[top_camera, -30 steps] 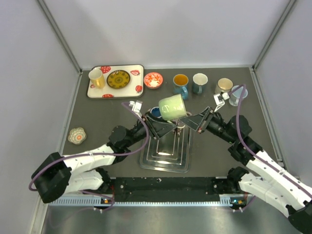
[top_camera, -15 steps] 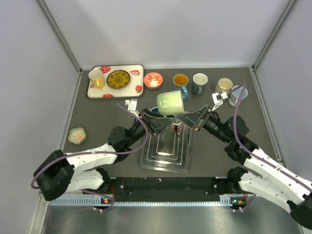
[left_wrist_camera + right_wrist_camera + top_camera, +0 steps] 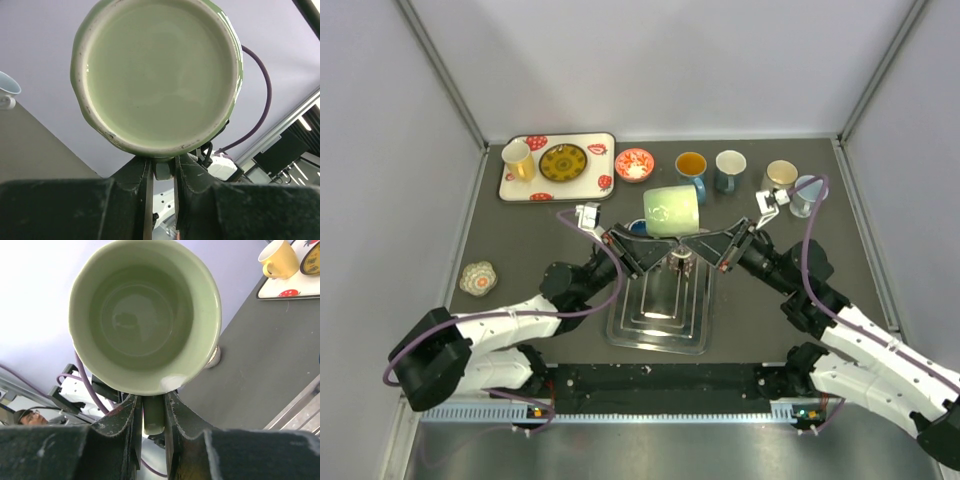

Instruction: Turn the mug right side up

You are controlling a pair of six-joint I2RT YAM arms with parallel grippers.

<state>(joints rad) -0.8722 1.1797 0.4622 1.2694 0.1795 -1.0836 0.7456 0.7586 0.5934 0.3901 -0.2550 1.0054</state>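
Shifted slightly, the glossy green mug (image 3: 671,211) lies sideways, left claw (image 3: 162,170) and right claw (image 3: 152,415) both pinching it.

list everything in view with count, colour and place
green mug: 1, pale green, in the air on its side over the metal tray, mouth toward the right arm
metal tray: 1, silver, centre, near the arms
patterned tray: 1, white with red, far left
yellow mug: 1, yellow, on the patterned tray
plate: 1, dark and yellow, on the patterned tray
small dish: 1, red and white, beside the patterned tray
blue mug, teal mug, tan mug, pale blue mug: 1 each, far right row
blue item: 1, mostly hidden behind the green mug
flower dish: 1, cream and pink, left edge
left gripper, right gripper: 2, black, shut on the green mug's handle
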